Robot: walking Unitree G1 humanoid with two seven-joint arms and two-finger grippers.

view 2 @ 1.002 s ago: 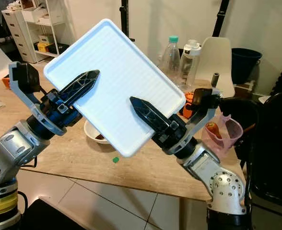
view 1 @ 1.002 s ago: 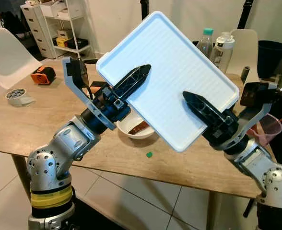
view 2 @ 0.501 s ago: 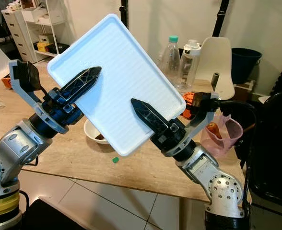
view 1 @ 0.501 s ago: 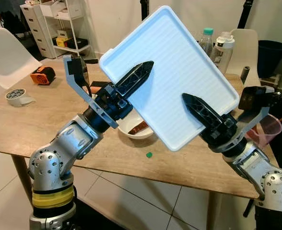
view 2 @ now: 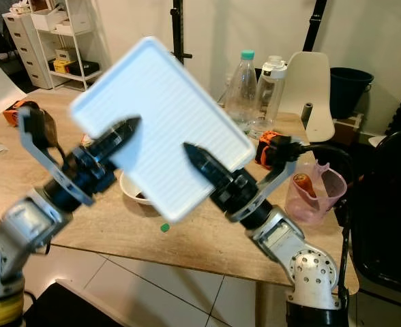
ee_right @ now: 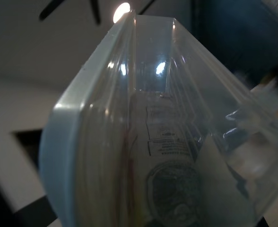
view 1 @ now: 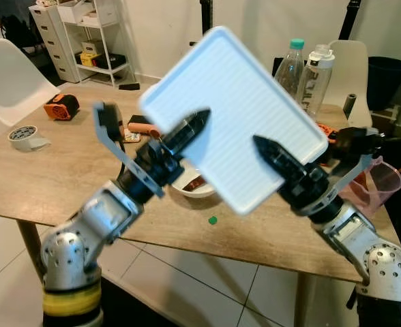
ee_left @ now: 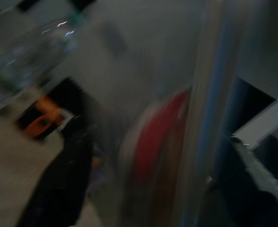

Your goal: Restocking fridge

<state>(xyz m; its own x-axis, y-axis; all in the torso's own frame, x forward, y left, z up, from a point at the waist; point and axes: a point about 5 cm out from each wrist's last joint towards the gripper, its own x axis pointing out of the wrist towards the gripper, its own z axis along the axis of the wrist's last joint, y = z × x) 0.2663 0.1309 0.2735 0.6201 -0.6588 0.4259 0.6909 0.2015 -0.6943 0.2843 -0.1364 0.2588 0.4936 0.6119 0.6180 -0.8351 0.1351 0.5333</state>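
Observation:
A clear plastic box with a pale blue ridged lid (view 1: 231, 116) is held up over the wooden table (view 1: 37, 177), tilted steeply with its lid toward me. My left gripper (view 1: 187, 131) is shut on the box's left edge, one black finger lying across the lid. My right gripper (view 1: 274, 153) is shut on its lower right edge in the same way. In the right wrist view the box (ee_right: 143, 142) shows clear walls with a labelled packet inside. The left wrist view is blurred; the box wall (ee_left: 177, 118) and a black finger (ee_left: 58, 189) can be made out.
Under the box stands a white bowl (view 1: 190, 185) with brown food, and a small green bit (view 1: 212, 220) lies near the table's front edge. Two bottles (view 1: 290, 65) stand behind, a pink cup (view 1: 381, 180) at right. A tape roll (view 1: 23, 136) and an orange tool (view 1: 61, 107) lie at left.
The box has swung slightly down and to the left between both grippers and is now motion-blurred. The left arm has dropped a little. Both grips hold.

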